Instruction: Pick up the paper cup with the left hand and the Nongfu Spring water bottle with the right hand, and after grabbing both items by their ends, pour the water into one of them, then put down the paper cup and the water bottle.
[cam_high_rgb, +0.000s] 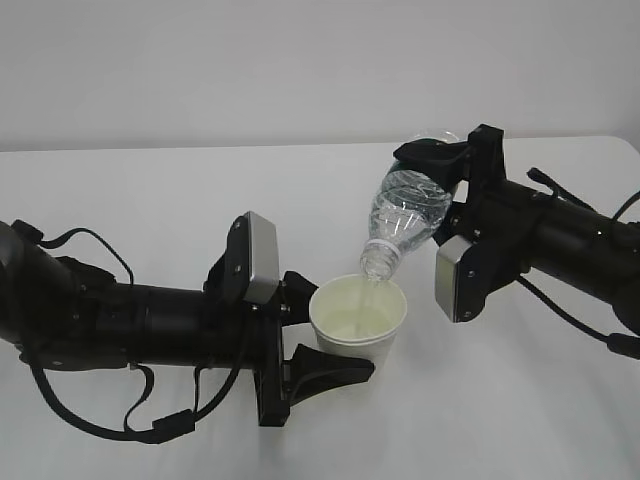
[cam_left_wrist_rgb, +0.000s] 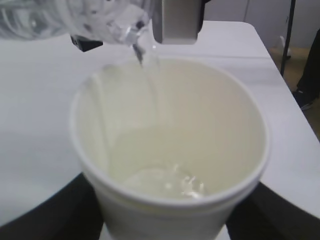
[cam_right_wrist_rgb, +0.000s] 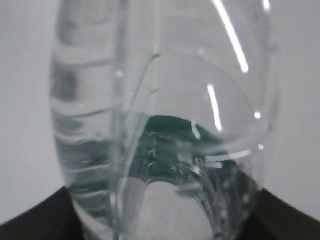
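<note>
The white paper cup (cam_high_rgb: 358, 325) stands low over the table, and my left gripper (cam_high_rgb: 335, 338) is shut on its side wall. In the left wrist view the paper cup (cam_left_wrist_rgb: 170, 150) fills the frame, with my left gripper (cam_left_wrist_rgb: 165, 220) showing as dark fingers (cam_left_wrist_rgb: 50, 210) on both sides of it. My right gripper (cam_high_rgb: 445, 190) is shut on the base end of the Nongfu Spring water bottle (cam_high_rgb: 405, 215), which tilts neck-down over the cup. A thin stream of water (cam_left_wrist_rgb: 150, 75) falls into it, and water (cam_left_wrist_rgb: 165, 182) pools at the bottom. The bottle (cam_right_wrist_rgb: 160, 125) fills the right wrist view, above my right gripper (cam_right_wrist_rgb: 160, 225).
The white table (cam_high_rgb: 150, 200) stretches all round both arms, with a pale wall behind. The right arm's grey module (cam_left_wrist_rgb: 177, 20) hangs just beyond the cup's far rim. The table's right edge and a dark floor (cam_left_wrist_rgb: 305, 100) show at far right.
</note>
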